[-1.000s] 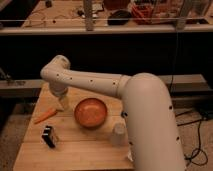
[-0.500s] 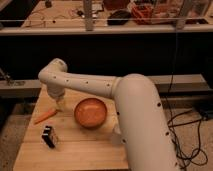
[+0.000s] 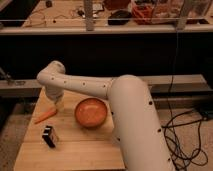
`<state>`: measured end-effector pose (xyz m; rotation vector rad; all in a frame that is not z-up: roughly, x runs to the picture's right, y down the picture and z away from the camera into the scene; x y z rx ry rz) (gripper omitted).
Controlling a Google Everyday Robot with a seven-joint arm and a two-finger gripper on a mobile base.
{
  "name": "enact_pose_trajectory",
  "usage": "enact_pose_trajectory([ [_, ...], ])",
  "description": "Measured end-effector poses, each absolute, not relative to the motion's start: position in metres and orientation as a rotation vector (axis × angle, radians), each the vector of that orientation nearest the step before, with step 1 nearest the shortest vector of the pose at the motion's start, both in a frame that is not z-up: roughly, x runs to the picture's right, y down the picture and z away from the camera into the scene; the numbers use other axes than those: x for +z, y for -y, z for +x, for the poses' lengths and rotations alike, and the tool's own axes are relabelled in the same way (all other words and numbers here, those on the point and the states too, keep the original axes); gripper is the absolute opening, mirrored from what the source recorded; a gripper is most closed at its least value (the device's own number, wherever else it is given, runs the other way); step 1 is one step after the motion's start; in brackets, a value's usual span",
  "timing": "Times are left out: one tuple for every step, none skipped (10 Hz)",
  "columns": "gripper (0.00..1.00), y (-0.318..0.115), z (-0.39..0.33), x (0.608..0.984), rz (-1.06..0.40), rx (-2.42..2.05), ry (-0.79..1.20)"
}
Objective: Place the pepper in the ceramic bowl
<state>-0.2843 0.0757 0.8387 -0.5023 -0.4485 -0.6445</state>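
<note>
The pepper [image 3: 45, 116] is a slim orange tapered object lying on the wooden table [image 3: 85, 152] at the left, left of the bowl. The ceramic bowl [image 3: 91, 112] is round, reddish-brown and stands empty near the table's middle. My white arm reaches from the right across the bowl's far side to the table's back left. My gripper [image 3: 57, 104] hangs down from the arm's end, just above and to the right of the pepper's thicker end, between the pepper and the bowl.
A small black and white box [image 3: 49, 136] lies on the table in front of the pepper. Black cables [image 3: 185, 137] lie on the floor to the right. A shelf with clutter [image 3: 125, 15] runs behind the table.
The arm has swung further left and the gripper has come down closer to the pepper. The pepper, bowl and box have not moved.
</note>
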Motion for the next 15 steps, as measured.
enact_pose_trajectory([
  [0.8, -0.075, -0.285, 0.838, -0.504, -0.648, 0.45],
  [0.8, -0.075, -0.286, 0.841, -0.512, -0.652, 0.452],
  [0.8, -0.077, -0.29, 0.843, -0.519, -0.659, 0.455],
  [0.8, -0.079, -0.293, 0.843, -0.523, -0.664, 0.459],
  [0.8, -0.08, -0.294, 0.843, -0.526, -0.666, 0.463],
  [0.8, -0.081, -0.295, 0.845, -0.531, -0.669, 0.467],
  [0.8, -0.082, -0.297, 0.846, -0.535, -0.672, 0.473],
  [0.8, -0.084, -0.299, 0.846, -0.539, -0.672, 0.477],
  [0.8, -0.088, -0.302, 0.847, -0.543, -0.67, 0.486],
  [0.8, -0.09, -0.303, 0.847, -0.545, -0.667, 0.491],
  [0.8, -0.09, -0.304, 0.848, -0.548, -0.664, 0.493],
  [0.8, -0.092, -0.304, 0.849, -0.552, -0.662, 0.498],
  [0.8, -0.093, -0.304, 0.85, -0.555, -0.66, 0.5],
  [0.8, -0.095, -0.305, 0.851, -0.558, -0.659, 0.502],
  [0.8, -0.096, -0.307, 0.851, -0.56, -0.66, 0.506],
])
